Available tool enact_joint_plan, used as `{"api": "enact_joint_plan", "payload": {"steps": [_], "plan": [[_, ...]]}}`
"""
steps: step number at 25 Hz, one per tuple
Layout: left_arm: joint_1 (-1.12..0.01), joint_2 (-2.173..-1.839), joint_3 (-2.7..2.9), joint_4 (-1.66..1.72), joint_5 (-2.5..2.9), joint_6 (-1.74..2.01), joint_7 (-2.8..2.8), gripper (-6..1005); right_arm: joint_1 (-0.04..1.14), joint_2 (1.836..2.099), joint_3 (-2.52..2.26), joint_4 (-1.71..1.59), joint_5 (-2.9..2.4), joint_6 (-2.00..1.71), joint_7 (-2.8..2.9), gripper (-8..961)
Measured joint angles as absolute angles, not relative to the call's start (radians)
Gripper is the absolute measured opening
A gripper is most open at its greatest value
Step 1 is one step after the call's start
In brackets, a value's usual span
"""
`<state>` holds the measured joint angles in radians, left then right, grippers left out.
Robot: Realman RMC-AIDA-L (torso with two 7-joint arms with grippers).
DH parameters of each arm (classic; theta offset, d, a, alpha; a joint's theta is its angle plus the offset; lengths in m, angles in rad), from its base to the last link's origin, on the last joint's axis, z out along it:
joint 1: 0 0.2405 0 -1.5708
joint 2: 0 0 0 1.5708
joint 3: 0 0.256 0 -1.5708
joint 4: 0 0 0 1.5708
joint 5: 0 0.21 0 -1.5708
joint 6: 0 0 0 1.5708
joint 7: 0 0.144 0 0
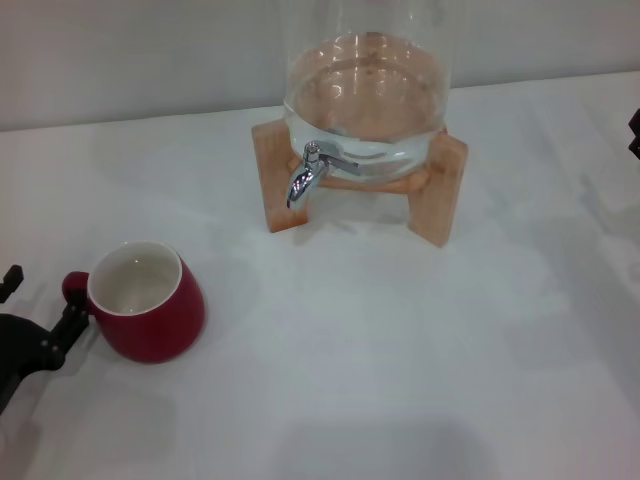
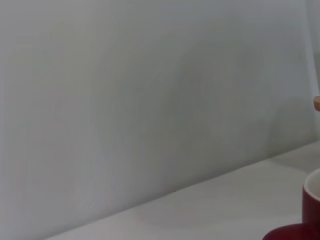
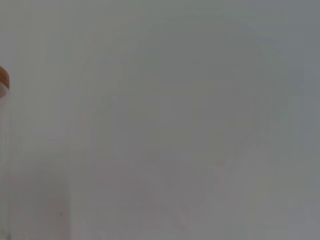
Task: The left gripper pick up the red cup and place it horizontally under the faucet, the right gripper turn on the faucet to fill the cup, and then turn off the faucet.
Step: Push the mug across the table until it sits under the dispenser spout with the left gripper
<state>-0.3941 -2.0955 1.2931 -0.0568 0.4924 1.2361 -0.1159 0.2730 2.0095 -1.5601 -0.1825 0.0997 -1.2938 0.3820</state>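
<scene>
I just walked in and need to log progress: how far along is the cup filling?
Nothing is done yet. The cup stands upright on the table, off to the left of the faucet, and looks empty. In hand: the left hand is at the cup's handle, its grip unclear. The right hand waits at the right edge. Left: lifting, placing under the faucet, opening, filling, closing.

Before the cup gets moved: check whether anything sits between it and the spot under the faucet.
Nothing visible does. Bare white table lies between the red cup and the faucet; the wooden stand legs flank that spot.
</scene>
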Motion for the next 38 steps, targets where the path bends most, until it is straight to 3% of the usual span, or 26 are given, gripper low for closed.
{"api": "enact_joint_plan", "payload": {"steps": [3,14,17,27,38], "plan": [[-0.396,-2.095,1.293,-0.057,0.492,1.23,-0.116,765,0.273,2.009,-1.56,-0.183,0.1,-1.295,0.382,871],[-0.405,-2.096,1.293,-0.057,0.492,1.215,-0.115,560,0.273,2.01,-1.561,-0.183,0.1,-1.296,0.382,871],[-0.405,-2.097,1.293,-0.057,0.506,1.215,-0.115,356,0.273,2.01,-1.562,-0.183,0.1,-1.296,0.382,871],[-0.417,-2.095,1.293,-0.057,0.528,1.212,-0.113,77,0.273,2.01,-1.562,-0.183,0.1,-1.296,0.382,871],[-0.437,-2.096,1.293,-0.057,0.542,1.212,-0.119,77,0.275,2.01,-1.562,-0.183,0.1,-1.293,0.38,871]]}}
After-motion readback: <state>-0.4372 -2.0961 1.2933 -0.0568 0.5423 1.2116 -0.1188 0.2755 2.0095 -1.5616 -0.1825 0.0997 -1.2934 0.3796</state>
